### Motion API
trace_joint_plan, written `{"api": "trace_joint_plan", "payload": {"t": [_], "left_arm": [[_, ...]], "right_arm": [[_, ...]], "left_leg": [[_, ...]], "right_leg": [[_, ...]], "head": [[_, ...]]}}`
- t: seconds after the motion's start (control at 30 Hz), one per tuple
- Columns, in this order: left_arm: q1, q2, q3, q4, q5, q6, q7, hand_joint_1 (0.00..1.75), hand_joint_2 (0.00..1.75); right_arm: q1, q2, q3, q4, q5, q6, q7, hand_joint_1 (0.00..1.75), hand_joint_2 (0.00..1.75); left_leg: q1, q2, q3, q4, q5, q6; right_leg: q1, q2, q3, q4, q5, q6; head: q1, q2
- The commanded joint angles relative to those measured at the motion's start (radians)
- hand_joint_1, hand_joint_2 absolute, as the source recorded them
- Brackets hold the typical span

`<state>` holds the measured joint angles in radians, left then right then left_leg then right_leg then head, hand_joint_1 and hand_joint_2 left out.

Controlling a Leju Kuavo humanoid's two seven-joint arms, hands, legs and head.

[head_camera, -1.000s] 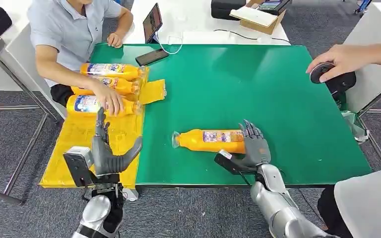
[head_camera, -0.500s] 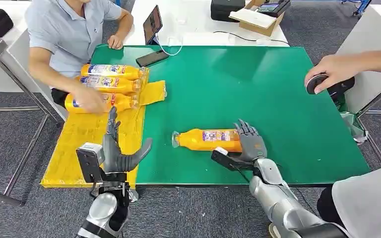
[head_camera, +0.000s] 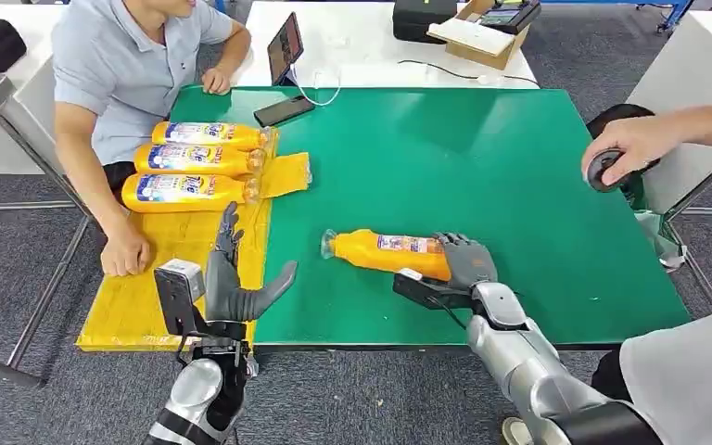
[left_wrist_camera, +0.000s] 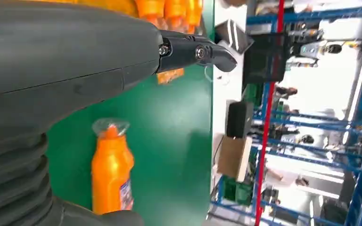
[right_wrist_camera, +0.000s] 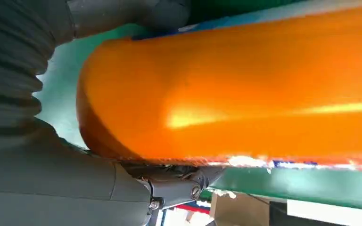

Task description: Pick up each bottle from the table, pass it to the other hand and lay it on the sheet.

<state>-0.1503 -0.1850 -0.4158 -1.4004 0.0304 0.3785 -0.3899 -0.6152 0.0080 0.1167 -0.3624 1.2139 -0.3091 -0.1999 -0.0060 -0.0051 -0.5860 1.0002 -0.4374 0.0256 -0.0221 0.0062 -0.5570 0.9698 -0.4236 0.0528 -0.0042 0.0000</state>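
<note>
Right now 1 orange bottle (head_camera: 387,255) is lying on its side on the green table (head_camera: 482,158), near the front edge. Its long side is running left to right, and its cap end is pointing left, toward the yellow sheet (head_camera: 162,264). The right hand (head_camera: 464,262) is wrapping its fingers around the bottle's fat bottom end. In the right wrist view the thumb and fingers are pressing on both sides of the orange body (right_wrist_camera: 245,89).

The left hand (head_camera: 236,278) is hovering over the table's front edge beside the sheet, fingers spread wide and holding nothing.

3 more orange bottles (head_camera: 190,162) are lying side by side at the far end of the sheet, caps pointing right. 1 person (head_camera: 125,56) is sitting by the sheet, and another person's hand (head_camera: 623,148) is holding a dark thing at the right.
</note>
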Motion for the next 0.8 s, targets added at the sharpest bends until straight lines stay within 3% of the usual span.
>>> {"api": "trace_joint_plan", "payload": {"t": [0.03,0.1,0.17,0.23,0.3,0.33,0.4,0.47,0.57,0.77,0.8], "left_arm": [[-0.019,0.041,-0.026,0.054,0.001,-0.022,0.018,0.0,1.75],[-0.007,0.053,-0.041,0.06,0.022,-0.084,0.069,0.0,1.75],[0.029,0.074,-0.032,0.074,0.241,-0.298,0.197,0.0,1.75],[0.065,0.073,-0.026,0.075,0.144,-0.205,0.103,0.0,1.75],[0.102,0.022,0.02,0.044,0.148,-0.089,0.022,0.0,1.75],[0.105,0.022,0.003,0.03,0.146,-0.074,0.022,0.0,1.75],[0.087,0.054,-0.064,0.063,-0.007,0.059,-0.035,0.0,1.75],[0.086,0.059,-0.086,0.12,0.037,0.009,0.015,0.0,1.75],[0.084,0.054,-0.125,0.189,0.044,-0.003,-0.039,0.0,1.75],[0.089,0.063,-0.142,0.156,0.062,-0.023,-0.044,0.0,1.75],[0.077,0.084,-0.179,0.114,0.061,-0.101,-0.11,0.0,1.75]], "right_arm": [[0.072,0.018,-0.013,0.065,-0.081,0.051,-0.067,1.75,1.75],[0.09,0.066,-0.157,0.033,-0.292,0.114,-0.223,1.75,1.75],[0.111,0.146,-0.26,-0.04,-0.496,0.176,-0.371,1.75,1.75],[0.174,0.217,-0.256,-0.189,-0.667,0.206,-0.466,1.75,1.75],[0.296,0.254,-0.147,-0.455,-0.848,0.19,-0.443,1.75,1.75],[0.336,0.243,-0.081,-0.543,-0.889,0.175,-0.391,1.75,1.75],[0.41,0.263,-0.03,-0.734,-1.066,0.058,-0.41,1.75,1.75],[0.464,0.261,0.015,-0.874,-1.19,0.018,-0.402,1.75,1.75],[0.534,0.235,0.087,-1.017,-1.161,-0.101,-0.421,1.75,1.75],[0.53,0.214,0.12,-0.993,-1.182,-0.107,-0.434,1.75,1.75],[0.501,0.176,0.193,-0.941,-1.125,-0.049,-0.39,1.75,1.75]], "left_leg": [[0.003,-0.002,0.003,-0.002,0.0,-0.002],[0.002,-0.002,0.003,-0.002,0.0,-0.002],[0.002,0.0,0.004,-0.003,0.0,-0.002],[0.003,0.006,0.007,-0.004,-0.001,-0.003],[0.003,0.006,0.006,-0.003,-0.001,-0.003],[0.003,0.005,0.003,-0.002,-0.002,-0.003],[0.003,0.002,-0.001,-0.001,-0.002,-0.003],[0.003,-0.002,-0.004,-0.001,-0.001,-0.003],[0.004,-0.006,-0.007,0.0,-0.002,-0.003],[0.001,-0.004,-0.012,-0.001,-0.001,-0.002],[0.002,-0.004,-0.01,-0.001,-0.001,-0.003]], "right_leg": [[0.003,-0.003,0.005,-0.003,0.0,-0.003],[0.003,-0.003,0.004,-0.003,0.0,-0.003],[0.003,-0.001,0.005,-0.003,0.0,-0.003],[0.003,0.005,0.005,-0.004,0.001,-0.004],[0.004,0.005,0.005,-0.003,0.001,-0.004],[0.003,0.005,0.002,-0.001,0.0,-0.003],[0.003,0.003,-0.001,0.001,-0.001,-0.003],[0.003,-0.001,-0.003,0.002,-0.002,-0.003],[0.004,-0.005,-0.005,0.001,-0.004,-0.003],[0.001,-0.005,-0.009,0.0,-0.002,-0.003],[0.002,-0.006,-0.008,0.0,-0.003,-0.004]], "head": [[0.0,0.0],[0.0,0.0],[0.0,0.0],[0.0,0.0],[0.0,0.0],[0.0,0.0],[0.0,0.0],[0.0,0.0],[0.0,0.0],[0.0,0.0],[0.0,0.0]]}}
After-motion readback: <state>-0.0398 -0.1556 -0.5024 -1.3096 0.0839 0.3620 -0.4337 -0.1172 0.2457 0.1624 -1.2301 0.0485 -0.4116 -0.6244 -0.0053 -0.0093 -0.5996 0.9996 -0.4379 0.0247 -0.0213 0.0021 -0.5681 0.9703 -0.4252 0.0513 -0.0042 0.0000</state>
